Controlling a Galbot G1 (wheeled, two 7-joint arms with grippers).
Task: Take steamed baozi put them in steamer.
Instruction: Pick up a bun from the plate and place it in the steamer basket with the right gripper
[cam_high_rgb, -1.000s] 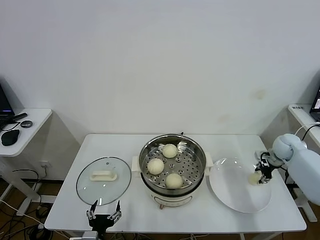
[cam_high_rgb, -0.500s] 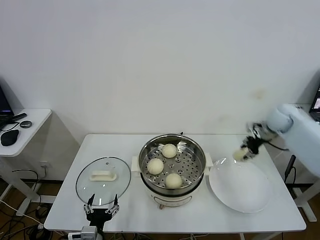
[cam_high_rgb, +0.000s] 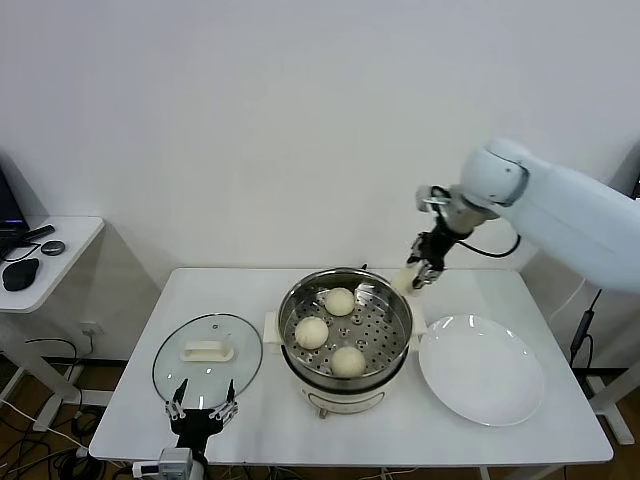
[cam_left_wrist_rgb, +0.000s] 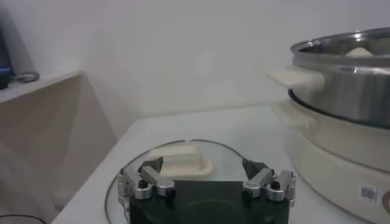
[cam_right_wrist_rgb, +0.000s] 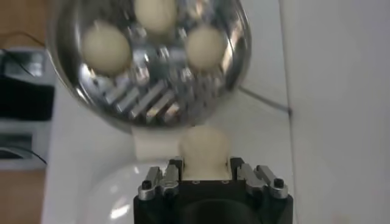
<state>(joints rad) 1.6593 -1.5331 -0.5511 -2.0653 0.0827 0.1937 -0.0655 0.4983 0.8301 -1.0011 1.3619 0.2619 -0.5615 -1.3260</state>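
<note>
The left gripper (cam_high_rgb: 203, 412) hangs wide open and empty by one glass lid (cam_high_rgb: 207, 361). One steamer (cam_high_rgb: 346, 326) holds three baozi (cam_high_rgb: 312, 332). The right gripper (cam_high_rgb: 421, 273) pinches a fourth bun (cam_right_wrist_rgb: 203, 152), seemingly above the steamer's rim. One white plate (cam_high_rgb: 482, 371) lies bare.

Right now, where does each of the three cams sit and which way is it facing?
Head view: high on the robot, looking forward and down at the white table; shows the round shiny steel steamer holding three cream-white baozi, the flat white plate, the left gripper at the near edge, and the right gripper carrying a fourth baozi.
Left wrist view: low, looking across the round glass lid toward the steamer; own open fingers show.
Right wrist view: above, looking down on the steamer; own gripper clamps the baozi.
Shared: all see the steamer.
</note>
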